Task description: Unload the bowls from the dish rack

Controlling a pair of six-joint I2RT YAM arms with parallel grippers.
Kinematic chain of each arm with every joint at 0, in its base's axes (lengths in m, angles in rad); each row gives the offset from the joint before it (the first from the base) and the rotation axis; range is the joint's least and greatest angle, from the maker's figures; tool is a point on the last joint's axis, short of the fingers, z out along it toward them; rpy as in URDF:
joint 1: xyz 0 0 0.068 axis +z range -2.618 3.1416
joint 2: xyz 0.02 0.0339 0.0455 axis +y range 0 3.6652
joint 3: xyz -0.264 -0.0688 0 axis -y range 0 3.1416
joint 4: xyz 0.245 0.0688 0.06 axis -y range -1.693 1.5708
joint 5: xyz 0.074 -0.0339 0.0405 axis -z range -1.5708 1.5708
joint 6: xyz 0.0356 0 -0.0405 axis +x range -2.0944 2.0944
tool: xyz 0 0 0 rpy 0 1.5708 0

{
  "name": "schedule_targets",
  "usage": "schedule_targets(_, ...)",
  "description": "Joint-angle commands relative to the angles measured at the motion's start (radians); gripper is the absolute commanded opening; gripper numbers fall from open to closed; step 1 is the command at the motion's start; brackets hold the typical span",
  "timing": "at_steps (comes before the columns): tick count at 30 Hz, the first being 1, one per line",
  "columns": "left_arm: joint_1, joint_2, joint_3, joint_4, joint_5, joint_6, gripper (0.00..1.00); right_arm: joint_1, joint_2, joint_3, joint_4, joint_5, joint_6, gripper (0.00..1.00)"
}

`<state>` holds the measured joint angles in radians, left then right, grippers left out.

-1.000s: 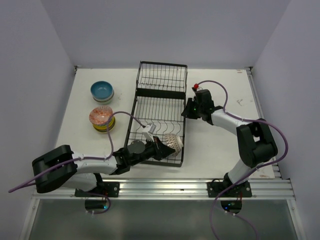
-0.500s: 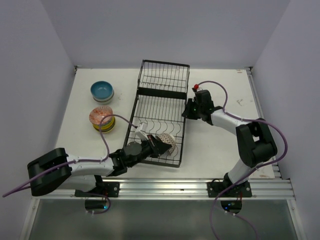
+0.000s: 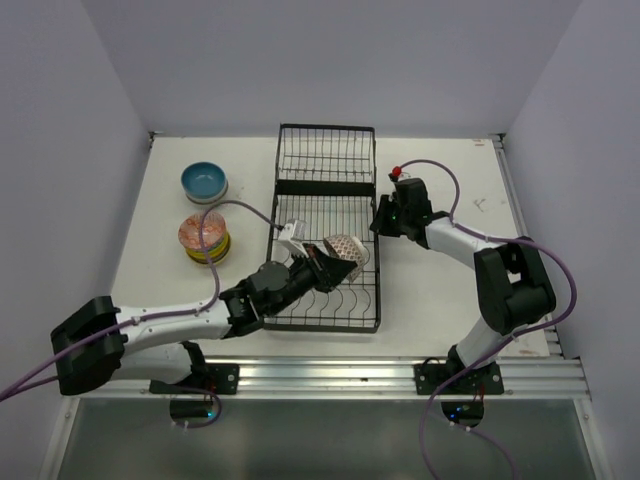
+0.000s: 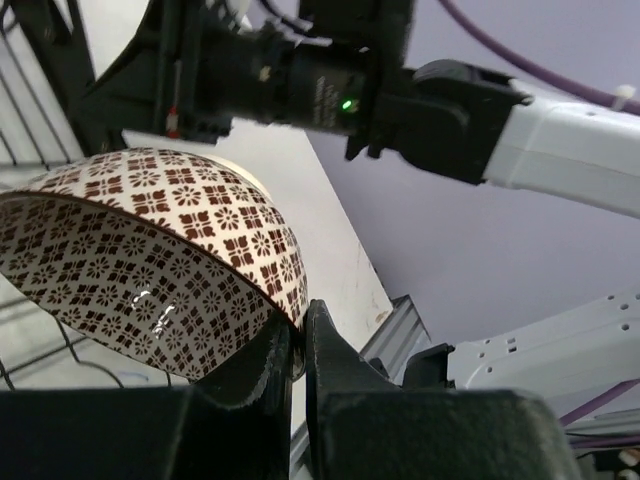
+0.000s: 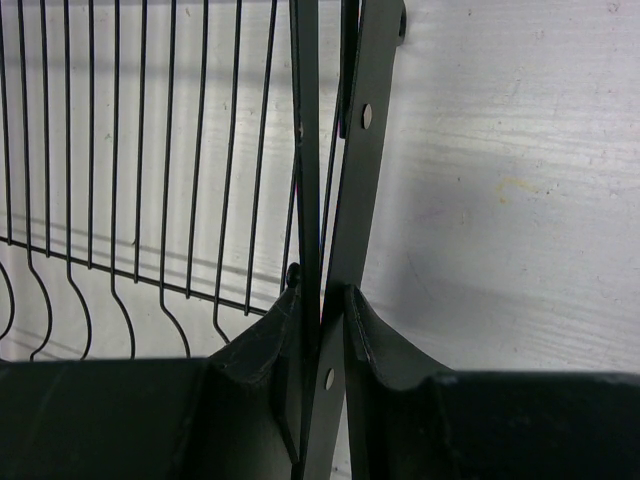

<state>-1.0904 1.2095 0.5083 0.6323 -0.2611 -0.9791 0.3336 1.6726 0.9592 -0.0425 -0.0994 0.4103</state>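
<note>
Left gripper (image 3: pixel 322 268): clamped on the rim of a white bowl with brown floral pattern (image 3: pixel 345 249), held over the middle of the black wire dish rack (image 3: pixel 325 165). Right gripper (image 3: pixel 381 217): pinching the rack's right rail. Step: lifting out. Next, probably: carry it left to the stacked bowls (image 3: pixel 205 242).

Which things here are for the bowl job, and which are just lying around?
For the job: brown-patterned bowl in the left gripper; dish rack, held by the right gripper; blue bowl; orange-topped bowl stack.
Just there: purple cables, metal rail.
</note>
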Motion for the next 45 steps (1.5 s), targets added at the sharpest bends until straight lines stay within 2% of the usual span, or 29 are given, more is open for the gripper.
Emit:
schedule_targets(1, 0.018, -0.100, 0.192, -0.113, -0.012, 0.276, 0.00, -0.018, 0.041, -0.043, -0.092, 0.050, -0.025, 0.00)
schedule_targets(2, 0.024, -0.114, 0.229, -0.184, -0.024, 0.346, 0.00, -0.018, 0.041, -0.045, -0.091, 0.046, -0.024, 0.00)
schedule_targets(5, 0.093, -0.156, 0.375, -0.438, -0.027, 0.431, 0.00, -0.019, 0.041, -0.048, -0.086, 0.041, -0.021, 0.00)
schedule_targets(6, 0.163, -0.163, 0.406, -0.500, -0.014, 0.468, 0.00, -0.019, 0.041, -0.050, -0.083, 0.038, -0.021, 0.00)
schedule_targets(8, 0.246, -0.163, 0.517, -0.729, -0.039, 0.514, 0.00, -0.019, 0.041, -0.056, -0.077, 0.036, -0.018, 0.00)
schedule_targets(10, 0.401, -0.118, 0.596, -0.935, -0.061, 0.555, 0.00, -0.018, 0.044, -0.062, -0.068, 0.026, -0.013, 0.00)
schedule_targets(11, 0.459, -0.099, 0.646, -0.979, -0.047, 0.575, 0.00, -0.018, 0.045, -0.063, -0.065, 0.021, -0.008, 0.00)
schedule_targets(12, 0.580, -0.081, 0.674, -1.011, -0.006, 0.627, 0.00, -0.019, 0.049, -0.063, -0.062, 0.015, -0.007, 0.00)
schedule_targets(14, 0.679, 0.005, 0.770, -1.107, 0.035, 0.669, 0.00, -0.019, 0.049, -0.065, -0.057, 0.004, -0.005, 0.00)
schedule_targets(15, 0.763, 0.042, 0.803, -1.137, 0.063, 0.701, 0.00, -0.018, 0.049, -0.065, -0.054, 0.001, -0.004, 0.00)
schedule_targets(16, 0.791, 0.114, 0.835, -1.183, 0.054, 0.720, 0.00, -0.018, 0.047, -0.066, -0.054, -0.002, -0.004, 0.00)
schedule_targets(18, 0.814, 0.227, 0.957, -1.244, -0.022, 0.778, 0.00, -0.019, 0.047, -0.068, -0.051, -0.008, -0.004, 0.00)
schedule_targets(24, 0.816, 0.560, 1.332, -1.431, -0.107, 0.882, 0.00, -0.019, 0.044, -0.077, -0.046, -0.028, 0.002, 0.00)
schedule_targets(31, 0.828, 0.772, 1.605, -1.588, -0.228, 0.933, 0.00, -0.018, 0.044, -0.074, -0.049, -0.026, -0.001, 0.00)
schedule_targets(35, 0.863, 0.837, 1.665, -1.619, -0.247, 0.951, 0.00, -0.018, 0.052, -0.070, -0.050, -0.029, -0.001, 0.00)
schedule_targets(45, 0.945, 0.913, 1.633, -1.599, -0.185, 0.964, 0.00, -0.019, 0.064, -0.066, -0.050, -0.031, -0.002, 0.00)
